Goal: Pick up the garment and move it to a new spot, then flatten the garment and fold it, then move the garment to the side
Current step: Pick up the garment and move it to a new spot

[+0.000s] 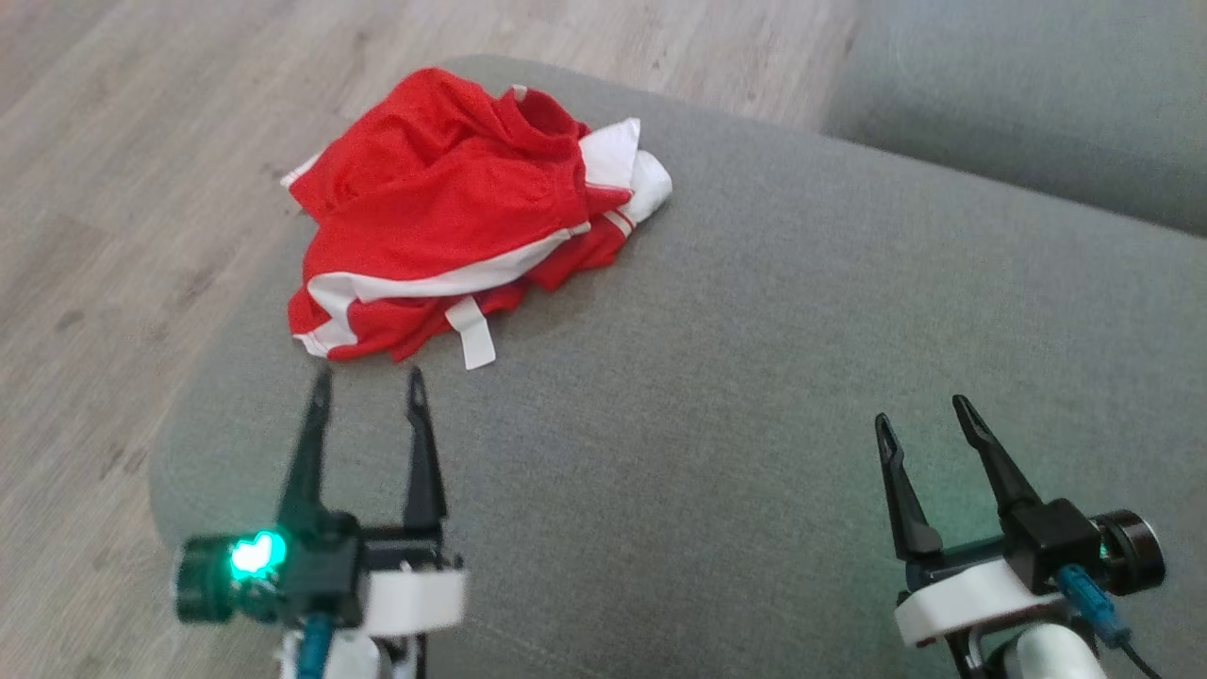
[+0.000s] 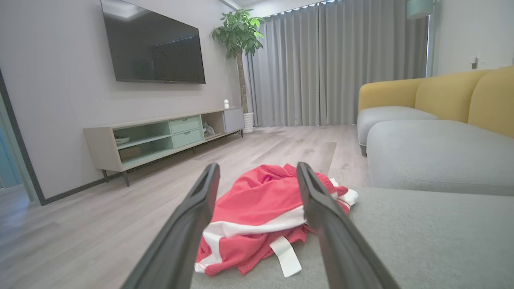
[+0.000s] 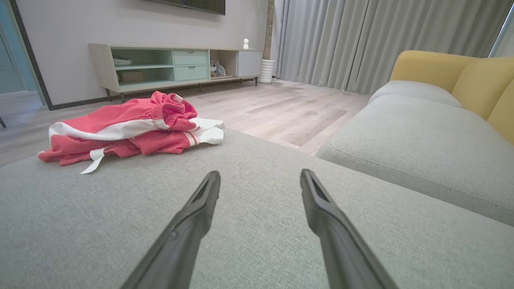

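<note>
**Both Grippers Open and Empty; Garment Crumpled at Cushion Edge**

The left gripper (image 1: pixel 368 377) stood at the lower left of the head view with its jaws spread wide and nothing between them. Its fingertips lay just short of the near hem of the red-and-white garment (image 1: pixel 443 217), not touching it. In the left wrist view the two fingers framed the garment ahead of them.

The right gripper (image 1: pixel 921 412) stood at the lower right of the head view, jaws equally wide and empty, above bare fabric and well apart from the garment.

The garment lay crumpled in a heap at the upper left of the head view, on the far left edge of the grey seat cushion (image 1: pixel 754 330). A white strap (image 1: pixel 471 344) trailed from its near side onto the cushion.

Wood-effect floor (image 1: pixel 113 189) bordered the cushion at left and top. A second grey cushion (image 1: pixel 1018 94) occupied the upper right corner. The left wrist view showed a wall-mounted television (image 2: pixel 154 48) at upper left, a low media cabinet (image 2: pixel 160 134) beneath it, a potted plant (image 2: pixel 239 32), grey curtains (image 2: pixel 333 60) and yellow sofa backrests (image 2: pixel 449 94) at right.
</note>
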### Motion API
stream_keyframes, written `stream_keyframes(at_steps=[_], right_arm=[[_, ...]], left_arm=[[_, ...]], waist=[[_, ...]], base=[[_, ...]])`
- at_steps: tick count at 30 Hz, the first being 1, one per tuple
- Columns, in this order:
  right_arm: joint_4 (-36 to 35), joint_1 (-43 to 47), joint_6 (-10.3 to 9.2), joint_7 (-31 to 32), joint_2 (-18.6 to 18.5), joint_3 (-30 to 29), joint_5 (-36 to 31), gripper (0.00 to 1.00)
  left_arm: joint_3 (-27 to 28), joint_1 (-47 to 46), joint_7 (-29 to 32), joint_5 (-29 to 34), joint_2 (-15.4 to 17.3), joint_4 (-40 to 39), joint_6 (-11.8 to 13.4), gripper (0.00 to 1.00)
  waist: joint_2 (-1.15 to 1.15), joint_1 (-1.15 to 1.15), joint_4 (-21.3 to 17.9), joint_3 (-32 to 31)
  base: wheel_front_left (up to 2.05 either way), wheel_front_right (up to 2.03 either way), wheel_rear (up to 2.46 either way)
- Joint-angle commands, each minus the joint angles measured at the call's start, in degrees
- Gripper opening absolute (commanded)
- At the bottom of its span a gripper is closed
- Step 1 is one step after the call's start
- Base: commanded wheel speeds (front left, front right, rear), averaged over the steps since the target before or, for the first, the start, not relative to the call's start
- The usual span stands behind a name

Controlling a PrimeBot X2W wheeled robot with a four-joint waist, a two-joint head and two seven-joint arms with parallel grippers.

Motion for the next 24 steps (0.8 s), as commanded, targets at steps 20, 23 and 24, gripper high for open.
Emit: stream_keyframes(at_steps=[20, 23, 24], right_arm=[[-7.5, -9.0, -0.04, -0.6, -5.7, 0.0, -7.4, 1.00], [-8.8, -9.4, -0.04, -0.6, -6.3, -0.2, -7.3, 1.00], [-9.2, -9.4, -0.04, -0.6, -6.5, -0.2, -7.2, 1.00]], left_arm=[[5.0, -56.8, 13.0, 2.7, 11.1, 31.0, -12.2, 1.00], [5.4, -62.1, 17.4, 2.3, 11.4, 38.7, -12.5, 1.00], [5.5, -63.5, 18.6, 2.1, 11.7, 41.1, -12.7, 1.00]], waist=[[0.00, 0.00, -10.8, 21.5], [0.00, 0.00, -12.0, 24.0], [0.00, 0.00, -12.3, 24.8]], base=[[0.00, 0.00, 0.00], [0.00, 0.00, 0.00], [0.00, 0.00, 0.00]])
